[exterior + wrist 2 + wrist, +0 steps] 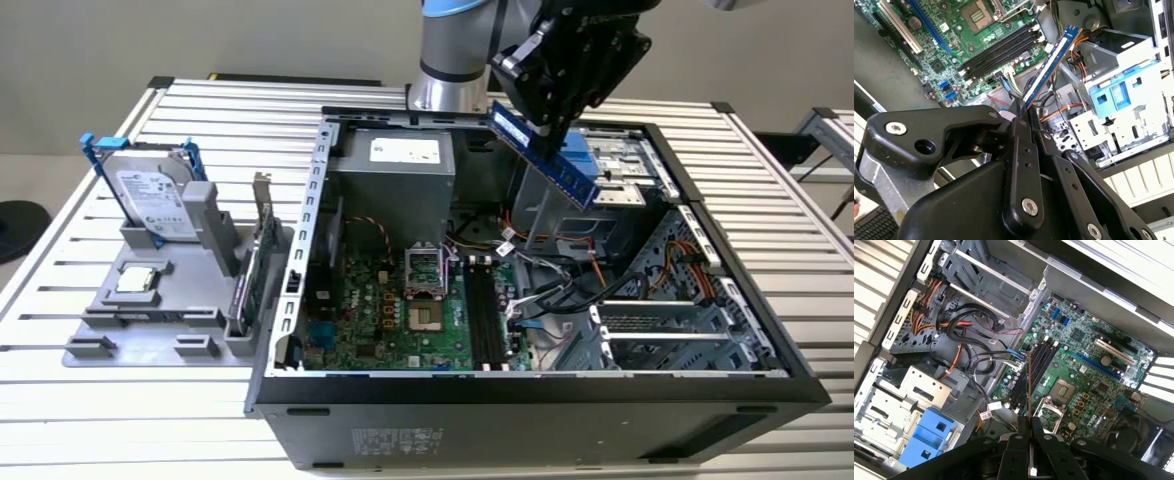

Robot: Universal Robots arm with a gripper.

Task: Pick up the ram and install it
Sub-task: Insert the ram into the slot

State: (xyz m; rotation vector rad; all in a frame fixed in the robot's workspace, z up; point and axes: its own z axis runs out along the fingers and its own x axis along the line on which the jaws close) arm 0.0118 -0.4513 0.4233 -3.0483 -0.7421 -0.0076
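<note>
The ram (563, 168) is a long blue stick held tilted in the air over the open computer case (534, 395). My gripper (541, 118) is shut on its middle, near the back of the case. In the second wrist view the ram (1048, 67) sticks out from the black fingers (1019, 125) toward the motherboard's dark memory slots (999, 50). Seen edge-on in the first wrist view, the ram (1029, 385) lines up roughly along the memory slots (1035, 365), well above them. In the exterior view the slots (483, 318) lie beside the processor socket (424, 275).
A grey holder (147, 305) at the exterior view's left carries a silver hard drive (147, 195), an upright green card (262, 250) and a small chip (135, 280). Inside the case are a power supply (394, 165), loose cables (561, 290) and metal drive cages (667, 320).
</note>
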